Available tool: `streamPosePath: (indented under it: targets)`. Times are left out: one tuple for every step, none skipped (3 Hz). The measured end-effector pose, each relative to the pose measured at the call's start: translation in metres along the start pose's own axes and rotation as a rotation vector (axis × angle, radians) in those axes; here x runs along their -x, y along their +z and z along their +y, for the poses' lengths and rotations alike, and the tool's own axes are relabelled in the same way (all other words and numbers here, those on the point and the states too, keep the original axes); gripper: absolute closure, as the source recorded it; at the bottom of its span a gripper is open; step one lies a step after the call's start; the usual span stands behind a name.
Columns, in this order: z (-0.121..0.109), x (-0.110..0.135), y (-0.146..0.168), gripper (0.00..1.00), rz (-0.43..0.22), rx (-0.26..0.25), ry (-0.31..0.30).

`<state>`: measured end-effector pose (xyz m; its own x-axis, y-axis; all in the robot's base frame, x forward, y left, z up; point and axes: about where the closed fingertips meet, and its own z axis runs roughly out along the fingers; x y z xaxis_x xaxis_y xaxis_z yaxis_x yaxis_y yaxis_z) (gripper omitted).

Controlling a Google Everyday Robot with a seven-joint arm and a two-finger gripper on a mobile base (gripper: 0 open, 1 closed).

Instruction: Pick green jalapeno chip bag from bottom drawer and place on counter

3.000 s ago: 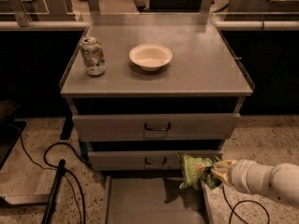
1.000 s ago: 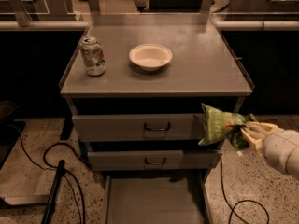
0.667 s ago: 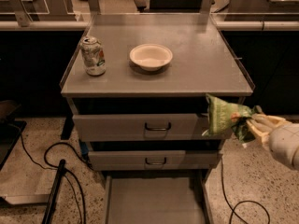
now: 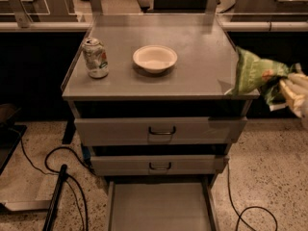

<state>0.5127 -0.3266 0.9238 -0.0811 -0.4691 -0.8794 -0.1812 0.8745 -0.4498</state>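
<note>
My gripper [image 4: 281,88] is at the right edge of the view, level with the counter top, shut on the green jalapeno chip bag [image 4: 252,73]. The bag is crinkled light green and hangs in the air over the counter's front right corner. The counter [image 4: 192,66] is a flat grey metal top. The bottom drawer [image 4: 161,208] stands pulled out at the bottom of the view, and its tray looks bare.
A green-and-white soda can [image 4: 96,57] stands at the counter's front left. A white bowl [image 4: 155,58] sits near the counter's middle. Two upper drawers with dark handles [image 4: 162,130] are shut. Black cables [image 4: 62,172] lie on the speckled floor at left and right.
My gripper has lifted the chip bag from beside the drawers up to counter height, at the counter's front right corner.
</note>
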Motion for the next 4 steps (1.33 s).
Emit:
streamPosePath:
  targets:
    - [-0.005,0.005,0.0,1.0,-0.009,-0.011,-0.001]
    - [0.0,0.007,0.017,1.0,0.016,0.012,0.039]
    - [0.017,0.009,0.046,1.0,0.049,0.068,0.071]
    - [0.042,0.014,0.078,1.0,0.069,0.138,0.082]
